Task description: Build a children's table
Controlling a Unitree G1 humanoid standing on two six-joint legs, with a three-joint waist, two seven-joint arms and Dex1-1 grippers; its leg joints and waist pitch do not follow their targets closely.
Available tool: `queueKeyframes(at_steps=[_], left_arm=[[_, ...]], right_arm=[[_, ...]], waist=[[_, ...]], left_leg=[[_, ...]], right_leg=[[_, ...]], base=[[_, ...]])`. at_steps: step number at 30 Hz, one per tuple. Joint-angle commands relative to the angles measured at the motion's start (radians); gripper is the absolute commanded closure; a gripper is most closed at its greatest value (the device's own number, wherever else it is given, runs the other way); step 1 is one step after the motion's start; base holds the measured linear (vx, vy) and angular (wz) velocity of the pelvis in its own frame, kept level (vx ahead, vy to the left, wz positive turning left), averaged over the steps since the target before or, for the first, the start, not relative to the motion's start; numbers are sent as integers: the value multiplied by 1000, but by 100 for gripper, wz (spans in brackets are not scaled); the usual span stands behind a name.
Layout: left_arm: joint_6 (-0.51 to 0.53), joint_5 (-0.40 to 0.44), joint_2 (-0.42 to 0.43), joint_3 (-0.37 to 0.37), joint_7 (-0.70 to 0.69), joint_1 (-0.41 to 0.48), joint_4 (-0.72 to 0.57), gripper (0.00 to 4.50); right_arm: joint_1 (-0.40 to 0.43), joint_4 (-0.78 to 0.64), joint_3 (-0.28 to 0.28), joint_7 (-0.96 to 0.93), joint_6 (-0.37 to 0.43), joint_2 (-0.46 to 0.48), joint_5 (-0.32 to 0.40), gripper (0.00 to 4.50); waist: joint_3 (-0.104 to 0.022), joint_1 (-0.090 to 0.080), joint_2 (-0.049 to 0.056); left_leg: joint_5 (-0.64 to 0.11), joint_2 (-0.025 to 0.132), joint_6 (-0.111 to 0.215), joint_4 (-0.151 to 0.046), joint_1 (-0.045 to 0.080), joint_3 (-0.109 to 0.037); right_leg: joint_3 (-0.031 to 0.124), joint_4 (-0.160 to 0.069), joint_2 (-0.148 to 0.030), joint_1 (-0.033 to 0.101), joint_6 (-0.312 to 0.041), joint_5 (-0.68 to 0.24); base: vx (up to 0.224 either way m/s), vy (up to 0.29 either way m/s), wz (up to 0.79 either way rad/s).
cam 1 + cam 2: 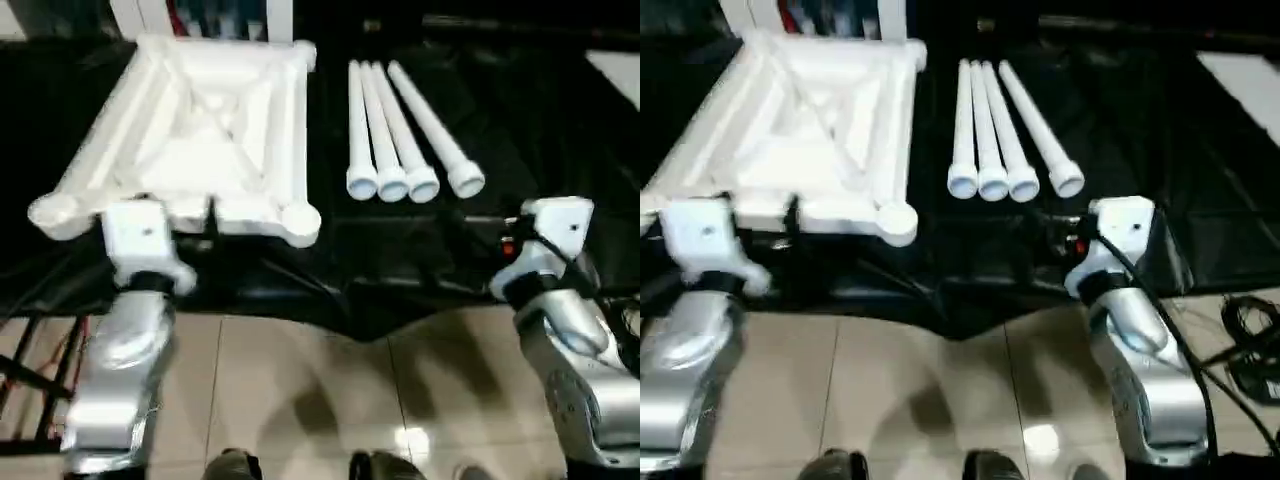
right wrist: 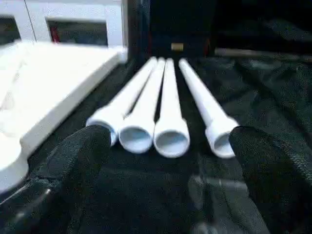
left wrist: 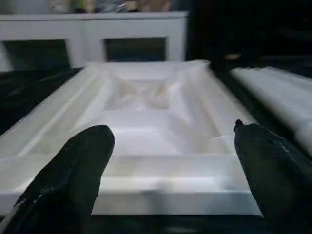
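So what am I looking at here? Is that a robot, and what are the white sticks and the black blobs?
Yes, it is a robot with two silver arms. Two pictures come from cameras in its head, looking down. Two come from small cameras on its wrists. The black blobs are the fingers of each tool, seen close up. The left tool is open in front of the table top, which lies upside down on a black cloth. The right tool is open too, facing four white legs lying side by side. Nothing is held yet.
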Motion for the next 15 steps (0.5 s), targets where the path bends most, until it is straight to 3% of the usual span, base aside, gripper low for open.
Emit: queueKeyframes(at_steps=[1, 4, 5, 6, 8, 9, 10, 11, 12, 13, 14, 15], left_arm=[[7, -5, 2, -18, -16, 11, 12, 0], [-15, 24, 24, -27, -23, 32, 18, 0], [-16, 30, 29, -26, -21, 35, 14, 0], [-23, 41, 34, -20, -22, 38, 25, 0], [-41, 47, 25, -8, -22, 38, 50, 0], [-43, 46, 21, -5, -22, 38, 55, 0], [-41, 49, 14, 0, -20, 36, 63, 0], [-42, 48, 7, 3, -18, 28, 68, 0], [-43, 45, 5, 2, -16, 22, 71, 0], [-41, 53, 11, -6, -13, 17, 74, 0], [-42, 58, 15, -10, -11, 14, 75, 0], [-43, 61, 17, -13, -10, 13, 76, 0]], right_arm=[[-2, 34, -5, -1, 11, 6, 6, 5], [-5, 62, 20, -5, 1, 41, 0, 5], [-5, 59, 27, -2, -2, 46, -1, 5], [-7, 73, 41, 4, -18, 63, -10, 5], [-11, 100, 53, 1, -39, 69, -32, 5], [-11, 105, 56, 1, -42, 69, -37, 5], [-12, 114, 61, 7, -46, 68, -39, 5], [-13, 122, 69, 17, -51, 65, -40, 5], [-14, 128, 73, 25, -53, 64, -40, 5], [-13, 135, 85, 37, -65, 59, -48, 5], [-13, 138, 91, 43, -71, 57, -54, 5], [-13, 140, 94, 46, -74, 56, -57, 5]], waist=[[-84, 2, 8], [-92, 2, 2], [-102, 0, 14], [-103, 0, 13], [-101, 0, 16], [-100, -4, 23], [-95, -7, 28], [-89, 4, 38], [-89, 2, 41], [-89, -1, 37], [-86, -1, 47], [-91, -10, 47]], left_leg=[[-168, 23, -9, -66, 12, -20], [-181, 22, -10, -67, 5, -23], [-158, 23, -10, -66, 1, -28], [-187, 23, -13, -66, 6, -27], [-296, 23, -28, -72, 22, -28], [-401, 20, -35, -76, 39, -27], [-503, 18, -30, -80, 63, -29], [-525, 3, 23, -91, 31, -46], [-555, -1, 37, -81, 54, -48], [-532, -14, 66, -74, 8, -62], [-521, -13, 73, -76, -4, -64], [-493, -16, 83, -69, -21, -72]], right_leg=[[33, -75, -35, 41, -150, -110], [31, -80, -36, 44, -132, -169], [29, -76, -36, 46, -132, -144], [29, -80, -33, 43, -126, -172], [25, -88, -30, 42, -112, -300], [18, -105, -24, 41, -101, -428], [3, -119, -13, 40, -96, -551], [-30, -140, -43, 72, -54, -691], [-43, -157, -49, 67, -46, -749], [-80, -170, -73, 126, -28, -820], [-91, -177, -81, 142, -10, -847], [-113, -183, -94, 172, -1, -851]], base=[[0, 0, 0], [0, 0, 0], [0, 0, 0], [0, 0, 0], [0, 0, 0], [0, 0, 0], [0, 0, 0], [9, 5, 20], [9, 5, 20], [18, 22, 31], [29, 48, 37], [29, 48, 37]])
